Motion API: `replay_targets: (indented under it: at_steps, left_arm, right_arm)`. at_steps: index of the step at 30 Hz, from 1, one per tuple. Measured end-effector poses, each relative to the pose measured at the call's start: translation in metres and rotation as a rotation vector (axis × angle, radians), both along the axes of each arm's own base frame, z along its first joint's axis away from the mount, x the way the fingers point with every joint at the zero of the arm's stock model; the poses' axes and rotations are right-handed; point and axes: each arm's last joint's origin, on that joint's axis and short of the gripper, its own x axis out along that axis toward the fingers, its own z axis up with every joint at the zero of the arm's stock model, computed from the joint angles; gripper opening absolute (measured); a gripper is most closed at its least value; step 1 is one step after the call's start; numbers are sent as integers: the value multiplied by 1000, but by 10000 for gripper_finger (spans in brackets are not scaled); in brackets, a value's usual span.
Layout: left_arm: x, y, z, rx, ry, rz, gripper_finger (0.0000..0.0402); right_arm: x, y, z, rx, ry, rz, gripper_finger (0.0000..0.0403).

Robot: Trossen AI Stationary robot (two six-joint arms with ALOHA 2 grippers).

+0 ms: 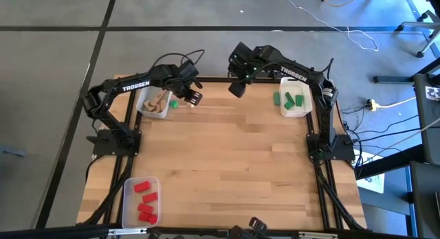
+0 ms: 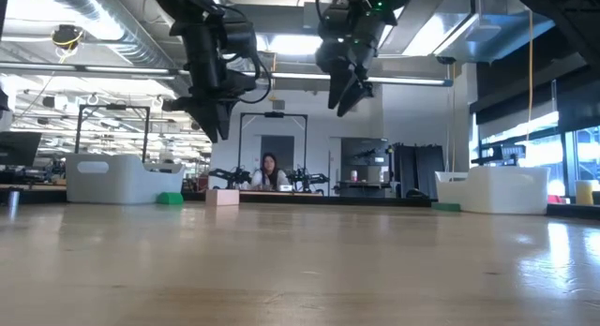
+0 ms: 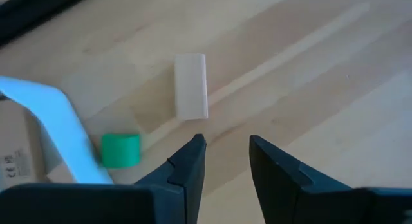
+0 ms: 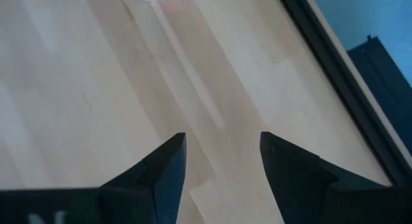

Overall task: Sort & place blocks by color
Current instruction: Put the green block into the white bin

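left gripper (image 3: 225,161), fingers apart and empty, hovers over a stray wood block (image 3: 191,86) on the desk (image 1: 227,150) beside the wood bin (image 1: 143,105), poised to collect it; right gripper (image 4: 222,163), fingers apart, waits above.

Matt wood block (image 3: 191,86) (pale) — smooth.

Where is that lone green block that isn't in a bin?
In the high view the green block lies on the table near the far left, just outside the bin holding wooden blocks; a pale wooden block lies close by, under the left end effector.
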Motion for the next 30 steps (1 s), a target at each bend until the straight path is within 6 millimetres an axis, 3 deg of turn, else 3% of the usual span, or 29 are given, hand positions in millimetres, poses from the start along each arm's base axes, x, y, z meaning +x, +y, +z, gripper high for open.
replay_targets:
  at_steps: [6, 14, 19, 30]
  left_arm:
    - [2, 5, 2, -14, -83, 33, 145]
    - [3, 8, 0, 17, -58, 14, 245]
    - [11, 13, -21, -21, 1, 2, 280]
    - [25, 29, -70, -94, 96, -12, 284]
  right_arm:
    - [5, -2, 2, -31, -51, 1, 199]
    - [9, -5, 5, -61, -103, -1, 199]
    - [10, -6, 6, -67, -113, -1, 199]
    - [10, -6, 6, -68, -115, -1, 199]
